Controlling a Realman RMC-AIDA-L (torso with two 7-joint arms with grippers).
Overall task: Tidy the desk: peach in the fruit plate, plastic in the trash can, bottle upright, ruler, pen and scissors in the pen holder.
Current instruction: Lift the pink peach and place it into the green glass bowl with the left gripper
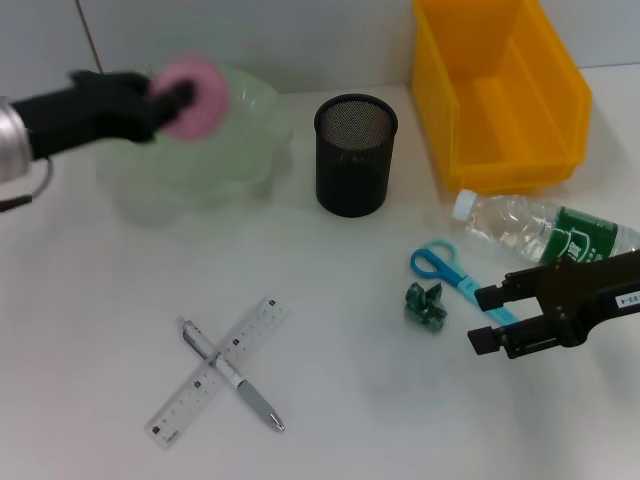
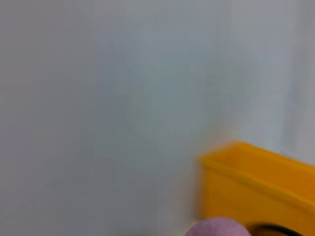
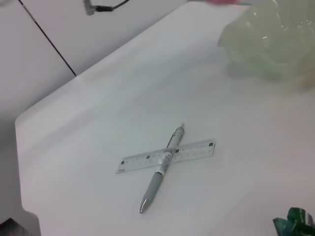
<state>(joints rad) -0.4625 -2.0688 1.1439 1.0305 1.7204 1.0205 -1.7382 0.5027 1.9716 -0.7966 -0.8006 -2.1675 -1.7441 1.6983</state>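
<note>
The left gripper is holding the pink peach closed between its fingers, hovering over the pale green fruit plate at the far left of the counter. The peach is looking round and probably soft-skinned (a light pinch across its widest part would suit it, released low over the plate so that it does not roll out). The right gripper is waiting at the near right with its fingers spread apart and empty, just beside the blue scissors and near the crumpled green plastic. The bottle is lying on its side at the right, below the yellow trash can; it appears light and slippery, best taken around the body. The ruler and pen are lying crossed at the near left, both thin, stiff and flat on the counter, so hard to lift. The black mesh pen holder is standing upright in the middle.
</note>
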